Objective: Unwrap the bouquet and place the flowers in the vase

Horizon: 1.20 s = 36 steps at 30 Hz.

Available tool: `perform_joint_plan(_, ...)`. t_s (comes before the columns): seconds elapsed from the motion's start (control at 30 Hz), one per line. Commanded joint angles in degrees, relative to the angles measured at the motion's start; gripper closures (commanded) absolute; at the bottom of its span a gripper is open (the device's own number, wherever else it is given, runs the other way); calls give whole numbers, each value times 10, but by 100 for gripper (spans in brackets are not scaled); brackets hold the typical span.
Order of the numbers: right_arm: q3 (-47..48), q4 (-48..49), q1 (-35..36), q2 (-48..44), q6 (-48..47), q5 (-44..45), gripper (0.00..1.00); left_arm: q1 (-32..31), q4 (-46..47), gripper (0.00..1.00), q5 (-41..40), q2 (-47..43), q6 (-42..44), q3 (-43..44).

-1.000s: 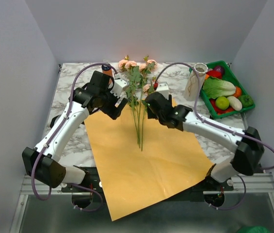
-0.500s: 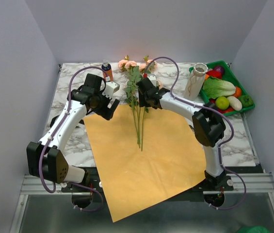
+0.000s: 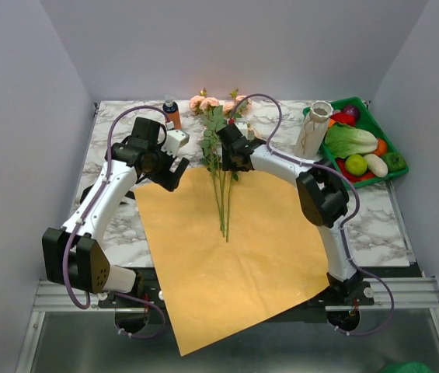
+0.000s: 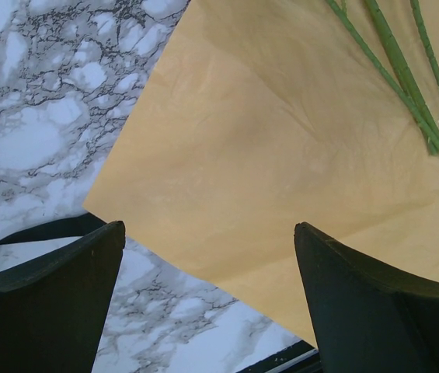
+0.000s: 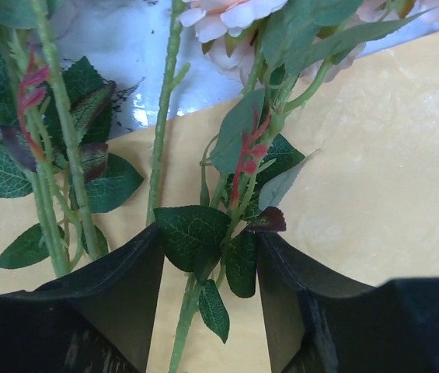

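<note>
One stem [image 5: 187,315] sits between right gripper's [image 5: 207,237] seemingly unclamped jaws; left gripper [image 4: 209,233] gapes; next: pinch, carry to 2 o'clock vase [image 3: 313,130].

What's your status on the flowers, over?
Left tool open over the paper edge. Right tool open, straddling one flower stem. Flowers lie unwrapped; vase upright, none in. Nothing blocks the vase.
</note>
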Motion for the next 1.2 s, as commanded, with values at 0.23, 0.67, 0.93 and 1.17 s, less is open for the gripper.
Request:
perform_joint_plan(0.23,18,-34,-5,24,18,-6,63,6,-4,1,16,-37,19,2)
perform_joint_plan(0.67,74,-95,-11,-22,5,34,99,7,-19,1,20,-60,20,15)
perform_joint_plan(0.93,4,19,-11,-224,-120,128,99,7,-12,1,17,-59,11,9)
perform_joint_plan(1.17,-72,185,-11,-377,-250,184,99,7,-5,1,15,-64,9,-2)
